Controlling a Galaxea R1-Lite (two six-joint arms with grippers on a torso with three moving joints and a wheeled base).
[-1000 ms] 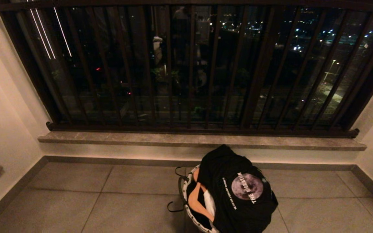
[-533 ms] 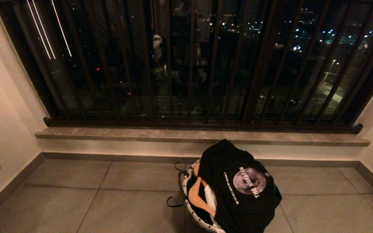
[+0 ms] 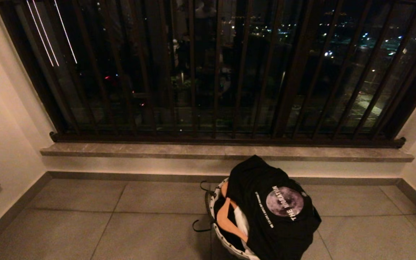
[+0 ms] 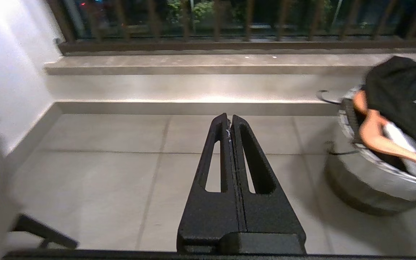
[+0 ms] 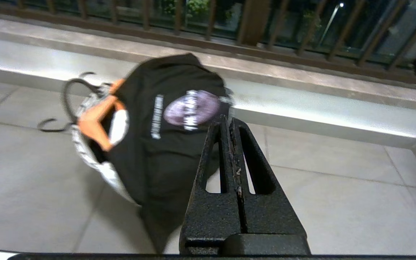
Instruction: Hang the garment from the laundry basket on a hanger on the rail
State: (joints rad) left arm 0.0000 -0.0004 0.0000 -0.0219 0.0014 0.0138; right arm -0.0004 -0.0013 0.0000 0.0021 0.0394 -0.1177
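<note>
Both sets of jaws were pressed together with nothing between them: the left gripper [image 4: 230,121] hung over bare floor tiles [image 3: 85,220], and the right gripper [image 5: 229,122] pointed at the right edge of the black T-shirt [image 3: 273,206]. That garment, printed with a moon, lay draped over the far and right side of the laundry basket [image 3: 218,231], which stood on the floor just before the stone window ledge [image 3: 193,151]. An orange wooden hanger [image 3: 226,220] leaned inside the basket's open left part, its long axis slanting across the opening, dark hooks poking out leftward. Neither gripper touched anything. The shirt lay straight ahead of the right gripper and off to the side of the left, so the right arm looked the nearer one. No pale hanging rail was in view.
</note>
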